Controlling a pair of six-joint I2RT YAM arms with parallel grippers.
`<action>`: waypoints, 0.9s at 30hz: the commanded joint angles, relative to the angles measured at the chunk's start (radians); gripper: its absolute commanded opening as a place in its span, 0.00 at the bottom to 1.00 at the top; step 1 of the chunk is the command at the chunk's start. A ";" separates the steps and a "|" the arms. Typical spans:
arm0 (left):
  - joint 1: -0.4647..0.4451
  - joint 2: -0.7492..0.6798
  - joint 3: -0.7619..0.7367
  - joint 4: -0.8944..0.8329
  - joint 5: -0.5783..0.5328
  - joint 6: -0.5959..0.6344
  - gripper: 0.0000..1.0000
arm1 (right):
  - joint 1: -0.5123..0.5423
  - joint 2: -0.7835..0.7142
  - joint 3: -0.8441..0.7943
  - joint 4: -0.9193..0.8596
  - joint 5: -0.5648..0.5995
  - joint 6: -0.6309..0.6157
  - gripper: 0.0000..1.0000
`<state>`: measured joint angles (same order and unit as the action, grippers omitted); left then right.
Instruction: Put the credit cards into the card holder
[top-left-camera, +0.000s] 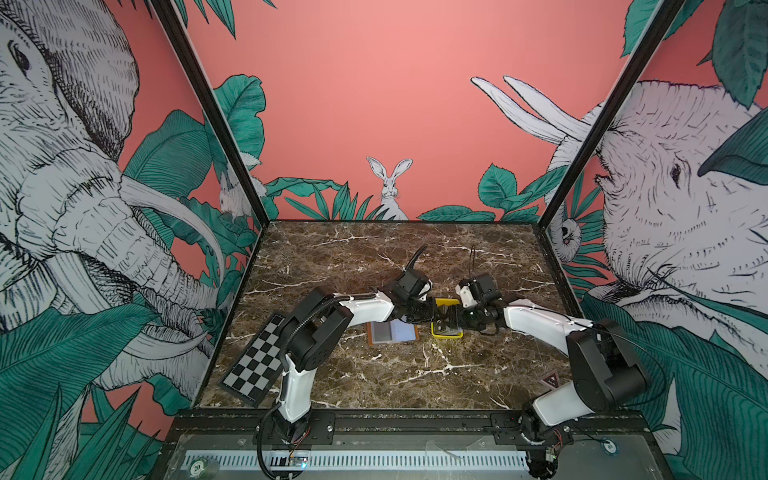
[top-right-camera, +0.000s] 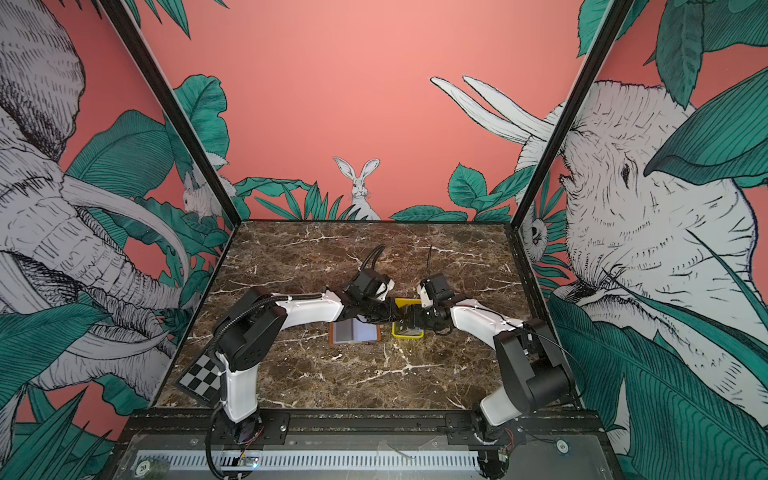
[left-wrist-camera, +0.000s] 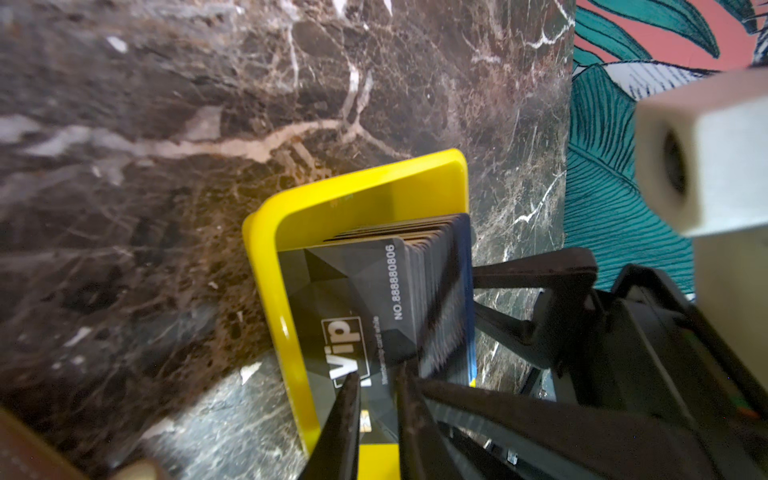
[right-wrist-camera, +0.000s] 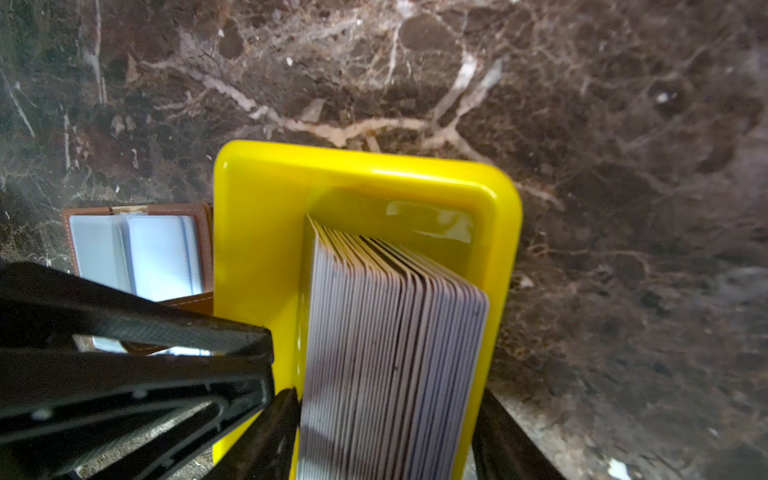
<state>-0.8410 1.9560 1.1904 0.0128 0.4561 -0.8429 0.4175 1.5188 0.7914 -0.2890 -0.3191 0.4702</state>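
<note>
On the table (top-left-camera: 374, 257): card holder (top-left-camera: 392, 332) lies just left of tray (top-left-camera: 446, 335). In tray: credit cards (right-wrist-camera: 390, 332), standing on edge. Checkerboard (top-left-camera: 253, 361) at front-left edge.

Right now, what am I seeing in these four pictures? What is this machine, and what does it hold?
Two robot arms, each ending in a two-fingered gripper, work on a marble table. Both top views look down from one camera head; the other two pictures come from wrist cameras. On the table lie an open brown card holder and a yellow tray with a stack of dark credit cards standing on edge. The right gripper is part open around the stack, not gripping it. The left gripper, fingers nearly together, points at the front card; whether it grips is unclear.
</note>
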 joint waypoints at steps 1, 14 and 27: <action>-0.006 0.003 0.012 0.000 0.007 -0.008 0.20 | 0.000 -0.001 -0.014 0.037 -0.031 0.017 0.66; -0.006 -0.016 -0.001 0.008 -0.003 -0.014 0.18 | 0.001 0.017 -0.029 0.077 -0.075 0.046 0.68; -0.007 -0.012 -0.012 0.014 -0.004 -0.013 0.17 | 0.001 -0.017 -0.024 0.035 0.002 0.076 0.65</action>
<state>-0.8410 1.9560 1.1904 0.0147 0.4484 -0.8494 0.4145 1.5307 0.7692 -0.2581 -0.3500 0.5308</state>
